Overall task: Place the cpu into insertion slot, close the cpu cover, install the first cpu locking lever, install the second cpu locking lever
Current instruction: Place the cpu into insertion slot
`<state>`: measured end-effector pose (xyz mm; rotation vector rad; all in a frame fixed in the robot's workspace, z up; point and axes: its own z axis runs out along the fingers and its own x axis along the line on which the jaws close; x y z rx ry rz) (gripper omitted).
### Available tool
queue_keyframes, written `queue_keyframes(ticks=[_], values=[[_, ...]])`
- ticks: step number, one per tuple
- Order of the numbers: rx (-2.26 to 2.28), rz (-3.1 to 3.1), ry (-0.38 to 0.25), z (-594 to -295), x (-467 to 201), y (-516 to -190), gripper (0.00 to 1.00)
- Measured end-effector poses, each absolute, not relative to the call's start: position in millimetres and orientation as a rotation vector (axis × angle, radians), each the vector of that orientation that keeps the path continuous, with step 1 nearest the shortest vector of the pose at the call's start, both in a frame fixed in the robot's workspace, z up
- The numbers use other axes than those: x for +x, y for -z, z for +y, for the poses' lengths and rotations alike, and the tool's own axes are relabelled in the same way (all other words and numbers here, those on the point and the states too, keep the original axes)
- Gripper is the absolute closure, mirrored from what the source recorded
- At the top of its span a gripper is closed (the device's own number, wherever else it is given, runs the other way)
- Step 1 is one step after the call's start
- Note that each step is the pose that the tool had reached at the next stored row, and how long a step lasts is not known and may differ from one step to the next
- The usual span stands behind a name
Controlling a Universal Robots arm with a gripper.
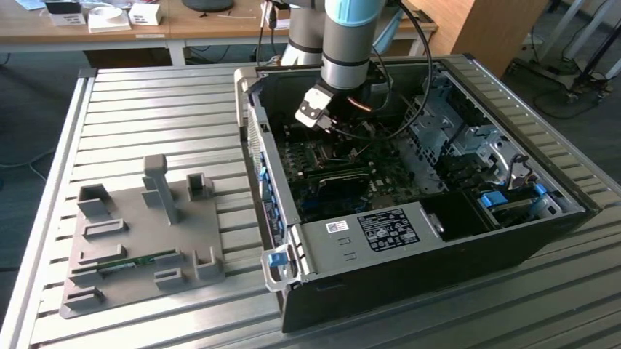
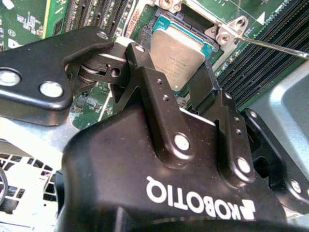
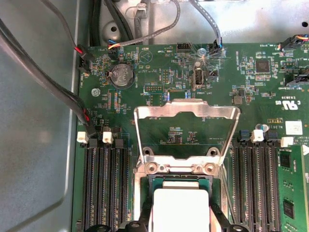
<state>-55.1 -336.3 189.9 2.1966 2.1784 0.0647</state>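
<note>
**Cpu clamped in the pincer, square over the open slot**

The pincer (image 2: 170,67) is closed on the cpu (image 2: 177,48). Its two black fingers (image 2: 145,72) press on opposite edges of the silver-grey chip, as both wrist views show.

Set a clock on the insertion slot (image 3: 179,179) with the cover's hinge at twelve. The fingers then hold the chip at its three and nine o'clock edges, and the twelve and six o'clock edges are free. The cpu is close to square, so no long axis can be named. Its edges look parallel to the slot's rim.

The chip lies straight below the pincer and directly over the recess, not off to any side. I judge that the only relation that matters here is height. From these angles I cannot tell whether the cpu is seated or hangs just above the contacts.

The cpu cover (image 3: 186,112) stands swung up past twelve o'clock, its window framing bare circuit board (image 3: 154,72) and well clear of the chip. Banks of memory slots (image 3: 104,188) flank the socket at three and nine. A thin locking lever (image 2: 275,47) juts out over one bank, apart from the fingers.

In the exterior view the computer case (image 1: 408,240) rests on the slatted surface (image 1: 155,109), at three o'clock from a grey tray (image 1: 136,233). The arm reaches in from twelve.
</note>
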Motion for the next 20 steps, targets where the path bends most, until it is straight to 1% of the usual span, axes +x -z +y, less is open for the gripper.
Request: queue_keyframes(ticks=[17,19,20], values=[[2.197,2.178,-0.064,-336.5,-55.1,-189.7,0.46],[2.197,2.178,-0.066,-336.3,-55.0,-189.3,0.45],[2.197,2.179,-0.070,-335.9,-54.7,-188.7,0.40]])
